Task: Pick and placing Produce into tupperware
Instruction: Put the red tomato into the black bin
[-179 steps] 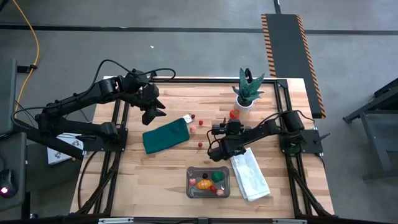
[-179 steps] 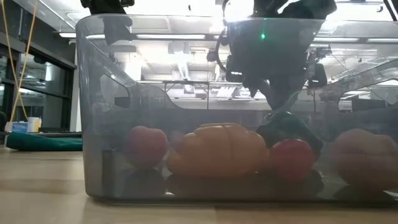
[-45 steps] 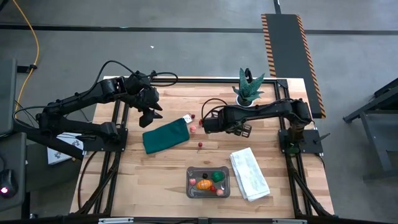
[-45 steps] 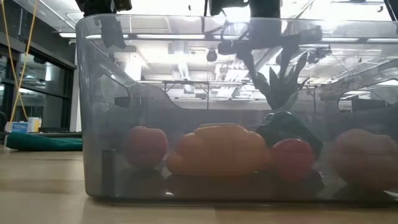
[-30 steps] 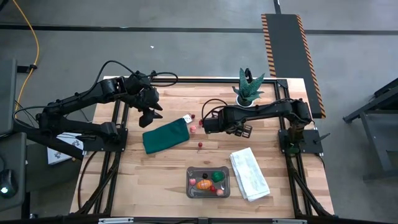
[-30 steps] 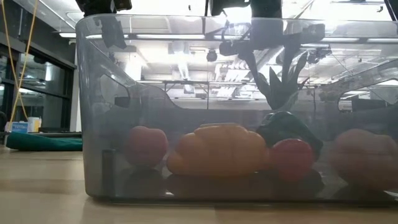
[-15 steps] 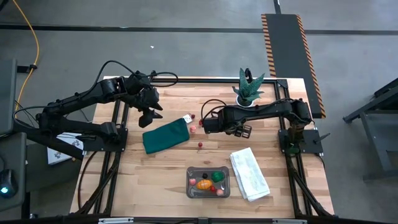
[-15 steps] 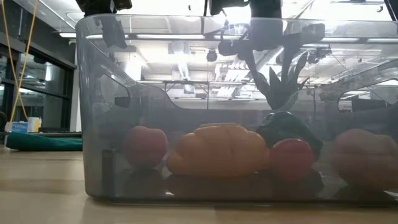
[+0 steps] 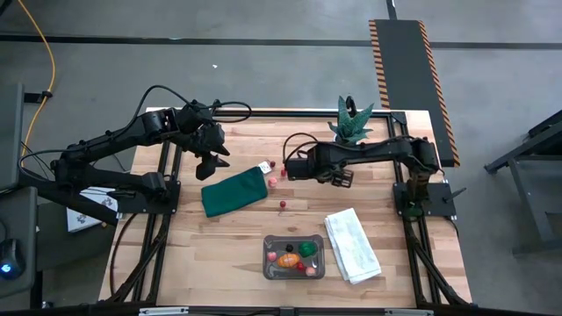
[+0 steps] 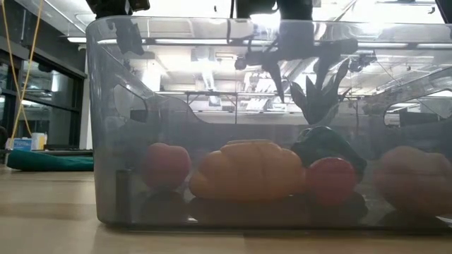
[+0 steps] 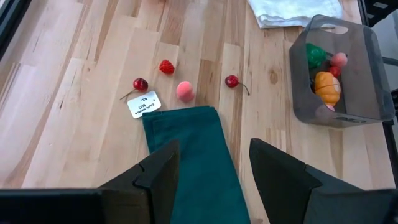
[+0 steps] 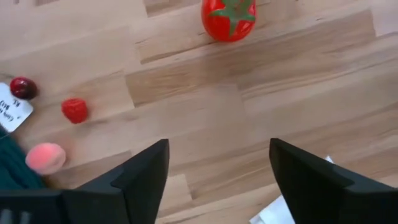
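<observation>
The clear greyish tupperware (image 9: 294, 257) stands near the table's near edge. It holds an orange pumpkin (image 10: 247, 169), a dark green piece (image 10: 326, 148) and red pieces (image 10: 167, 166). Loose produce lies mid-table: two cherries (image 11: 140, 83) (image 11: 232, 81), a strawberry (image 11: 166, 66), a pink peach (image 11: 185, 91) and a tomato (image 12: 229, 17). My left gripper (image 11: 211, 168) is open, high over the dark green cloth (image 9: 234, 192). My right gripper (image 12: 217, 180) is open over bare wood between the strawberry (image 12: 75, 110) and the tomato, touching nothing.
A folded white towel (image 9: 353, 245) lies right of the tupperware. A spiky potted plant (image 9: 349, 127) stands at the far edge, close behind my right arm. A small white tag (image 11: 143, 104) lies by the cloth's corner. Bare wood stretches left of the tupperware.
My right gripper has shifted slightly toward the table's far edge, staying open. The produce, the tupperware and my left arm have kept still.
</observation>
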Motion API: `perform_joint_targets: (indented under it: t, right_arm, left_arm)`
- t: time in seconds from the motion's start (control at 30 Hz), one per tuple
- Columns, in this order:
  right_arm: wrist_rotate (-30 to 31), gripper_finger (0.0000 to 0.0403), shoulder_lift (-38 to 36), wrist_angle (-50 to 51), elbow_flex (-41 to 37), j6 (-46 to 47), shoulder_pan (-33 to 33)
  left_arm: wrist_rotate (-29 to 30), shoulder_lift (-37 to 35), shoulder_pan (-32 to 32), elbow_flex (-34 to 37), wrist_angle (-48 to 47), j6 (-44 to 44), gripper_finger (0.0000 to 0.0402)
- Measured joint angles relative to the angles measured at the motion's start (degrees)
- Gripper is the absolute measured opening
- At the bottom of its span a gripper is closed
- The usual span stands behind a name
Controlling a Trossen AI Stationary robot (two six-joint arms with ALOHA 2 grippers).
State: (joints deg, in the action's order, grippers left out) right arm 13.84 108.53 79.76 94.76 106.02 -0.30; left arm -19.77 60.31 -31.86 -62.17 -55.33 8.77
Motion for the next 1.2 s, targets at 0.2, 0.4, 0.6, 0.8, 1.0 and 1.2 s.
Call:
perform_joint_targets:
  t: [0.2, 0.4, 0.6, 0.8, 1.0, 1.2]
  right_arm:
    - [1.3, 0.0284, 0.0, 1.8, 0.0, 0.0, -1.1]
    - [2.5, 0.0284, 0.0, -0.7, 0.0, -4.8, -4.9]
    - [2.7, 0.0284, 0.0, -0.9, 0.0, -7.0, -7.9]
    - [6.0, 0.0284, 0.7, -1.6, -1.0, -2.9, -7.8]
    - [2.5, 0.0284, 1.0, -7.9, -9.1, 5.4, -5.3]
    - [4.9, 0.0284, 0.9, -6.7, -11.4, 12.5, -2.2]
  left_arm:
    - [0.0, 0.0, 0.0, 0.0, 0.0, 0.0, 0.0182]
    - [0.0, 0.0, 0.0, 0.0, 0.0, 0.0, 0.0182]
    - [1.1, 0.0, 0.0, 0.0, -0.1, -0.1, 0.0182]
    - [1.4, 0.0, 0.0, 0.0, -0.2, -0.2, 0.0182]
    - [1.5, 0.0, 0.0, 0.0, -0.5, -0.2, 0.0182]
    - [2.4, 0.0, 0.0, 0.0, -1.0, -0.1, 0.0182]
